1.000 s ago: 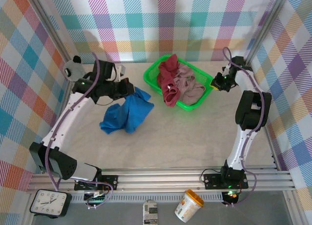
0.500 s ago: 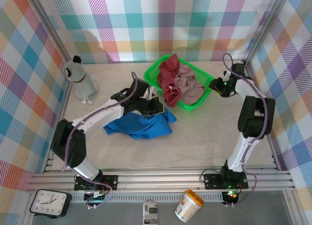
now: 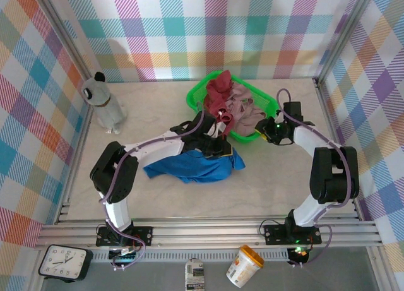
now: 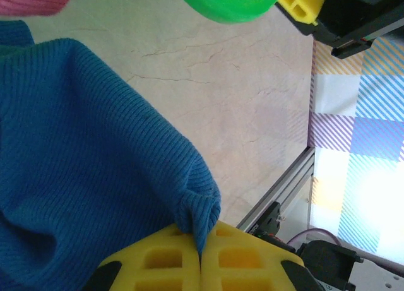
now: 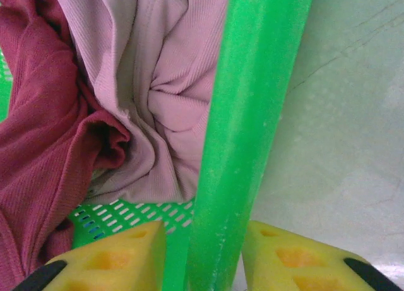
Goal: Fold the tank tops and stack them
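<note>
The main risk sat with the right gripper [image 5: 202,240]. Its jaws straddled the basket [image 3: 197,95] rim at the near right corner, so a pull from there would likely drag or tip the basket and spill the red top [image 3: 218,92] and pink top [image 3: 246,111] in a heap on the table [image 3: 278,177]. It might also shove the basket into the blue top [image 3: 196,166]. If a garment was the aim, closing there would catch plastic, not cloth.

A second risk lay on the left. The left gripper [image 4: 201,253] pinched only a small fold at the blue top's edge, and ribbed cloth held so thinly could slip free under a tug. The cloth could also bunch further instead of spreading flat.

The right jaws stood partly open, one pad inside the basket by the pink top and the other outside over the table, with the rim between them. A sliver of gap showed on the inner side; whether the outer pad pressed the rim I could not tell.

The left jaws were closed tight on the blue fold.

The blue top lay crumpled on the table just near and left of the basket — no top folded yet. The red and pink tops lay inside, the red draped over the left rim.
</note>
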`<state>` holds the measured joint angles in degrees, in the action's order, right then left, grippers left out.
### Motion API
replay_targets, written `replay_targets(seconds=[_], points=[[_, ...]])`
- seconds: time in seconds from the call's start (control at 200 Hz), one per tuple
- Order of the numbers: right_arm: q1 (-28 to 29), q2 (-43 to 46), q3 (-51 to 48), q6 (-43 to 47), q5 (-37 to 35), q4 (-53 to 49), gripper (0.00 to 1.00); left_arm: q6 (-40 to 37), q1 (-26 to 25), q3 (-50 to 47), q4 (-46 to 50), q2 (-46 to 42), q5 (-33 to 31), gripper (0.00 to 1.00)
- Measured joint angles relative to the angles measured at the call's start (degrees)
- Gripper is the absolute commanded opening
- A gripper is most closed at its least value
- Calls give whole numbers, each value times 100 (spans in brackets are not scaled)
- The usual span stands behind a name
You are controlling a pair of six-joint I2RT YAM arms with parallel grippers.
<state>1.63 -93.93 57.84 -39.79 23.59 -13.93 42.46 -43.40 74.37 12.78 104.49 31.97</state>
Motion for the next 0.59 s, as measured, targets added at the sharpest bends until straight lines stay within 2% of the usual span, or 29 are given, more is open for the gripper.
replay_targets(seconds=[0.19, 0.45, 0.595], points=[[-96, -136, 376, 55, -181, -249, 0, 42, -85, 105, -131, 208, 7, 0], [-533, -1335, 2100, 914, -181, -901, 0, 42, -361, 1003, -175, 1139, 4, 0], [-903, -2398, 3440, 1381, -44, -1414, 2, 39, -542, 1794, -201, 1742, -7, 9]])
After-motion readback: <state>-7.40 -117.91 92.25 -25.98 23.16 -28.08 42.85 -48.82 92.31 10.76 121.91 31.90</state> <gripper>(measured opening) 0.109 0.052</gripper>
